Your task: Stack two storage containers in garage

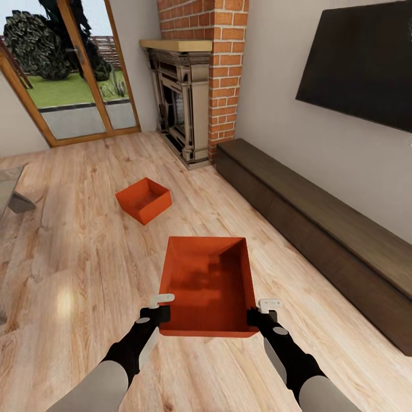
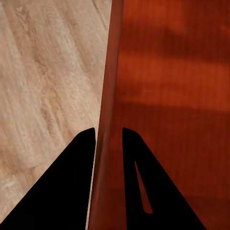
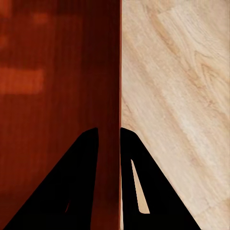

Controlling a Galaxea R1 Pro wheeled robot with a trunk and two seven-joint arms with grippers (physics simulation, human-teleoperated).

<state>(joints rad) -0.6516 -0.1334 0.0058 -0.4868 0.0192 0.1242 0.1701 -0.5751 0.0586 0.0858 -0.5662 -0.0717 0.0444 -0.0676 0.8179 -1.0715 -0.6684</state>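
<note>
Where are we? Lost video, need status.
Left gripper and right gripper shut on near bin walls. Second bin on wood floor ahead. Nothing blocking.

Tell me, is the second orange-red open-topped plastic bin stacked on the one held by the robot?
No, the second orange-red plastic bin lies apart on the light wood plank floor, near the fireplace.

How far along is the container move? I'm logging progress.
Early. Nothing is in the garage yet. In hand: both grippers, left and right, clamp the near storage container by its side walls. Left: the far storage container sits on the living-room floor.
</note>
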